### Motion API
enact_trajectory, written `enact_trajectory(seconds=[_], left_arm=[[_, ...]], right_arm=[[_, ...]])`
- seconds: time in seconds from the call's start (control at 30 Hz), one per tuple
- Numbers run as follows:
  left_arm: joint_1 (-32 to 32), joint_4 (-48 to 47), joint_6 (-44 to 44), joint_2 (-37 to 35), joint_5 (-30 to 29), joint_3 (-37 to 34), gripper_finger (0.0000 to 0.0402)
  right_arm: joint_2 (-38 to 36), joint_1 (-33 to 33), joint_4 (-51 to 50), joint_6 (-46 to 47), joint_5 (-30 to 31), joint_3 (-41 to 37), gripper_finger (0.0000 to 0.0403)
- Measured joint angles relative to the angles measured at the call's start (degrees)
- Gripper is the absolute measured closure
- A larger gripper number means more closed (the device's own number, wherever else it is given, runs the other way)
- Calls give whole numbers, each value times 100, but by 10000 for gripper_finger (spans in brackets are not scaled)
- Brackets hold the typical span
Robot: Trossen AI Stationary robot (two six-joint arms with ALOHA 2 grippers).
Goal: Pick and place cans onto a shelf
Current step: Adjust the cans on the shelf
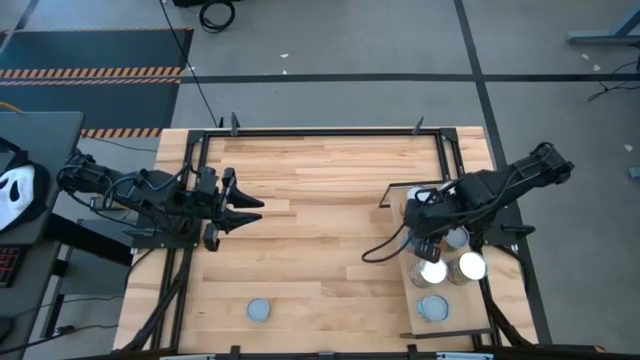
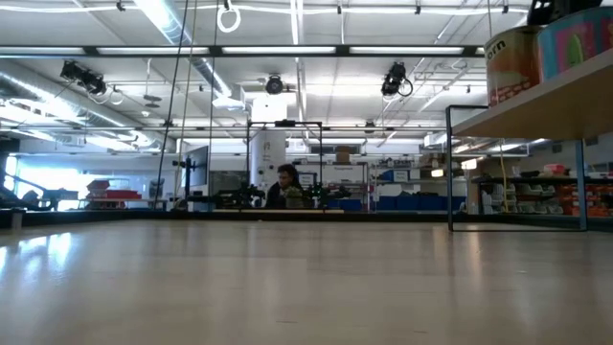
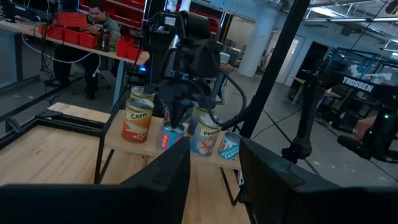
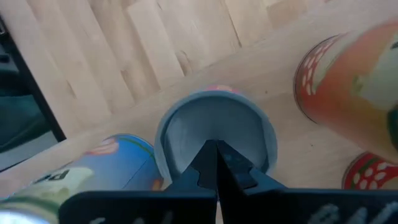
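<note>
Pale wood everywhere: slatted butcher-block tabletop (image 1: 330,230), and at its 4 o'clock corner the plain pale wooden shelf board with thin black metal edge (image 1: 470,318). Right gripper (image 4: 216,163) sits low over the shelf, fingertips pressed together directly above the grey round metal top of a small can (image 4: 214,134); pinched closed on nothing, judged to be just after setting that can down among its neighbours. Shelf already crowded: labelled corn can (image 3: 137,120), peach-labelled can (image 3: 207,134), two bright shiny tops (image 1: 452,268), one grey top (image 1: 432,306) at the shelf's 6 o'clock end. One lone grey-topped can (image 1: 259,311) left on the table at 7 o'clock, well apart from the shelf, likely next. Left gripper (image 1: 252,210) waits at 9 o'clock, fingers spread, empty. Right arm covers part of the shelf, so exact can count there unclear; low view cuts most cans off.
</note>
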Motion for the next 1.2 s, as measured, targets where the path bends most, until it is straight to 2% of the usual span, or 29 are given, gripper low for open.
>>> enact_trajectory(seconds=[0.33,0.7,0.87,1.03,1.2], left_arm=[[0,0,0,-1,0,0,257],[0,0,-2,1,2,0,257],[2,-2,-4,1,2,0,257],[1,0,-4,1,2,0,257],[0,0,-4,1,2,0,257]], right_arm=[[223,0,-70,246,-5,7,402],[43,2,-259,469,-39,-15,402],[-14,2,-278,496,-42,275,402],[-271,49,-981,1173,-193,459,402],[-729,300,-925,1965,-532,134,402]])
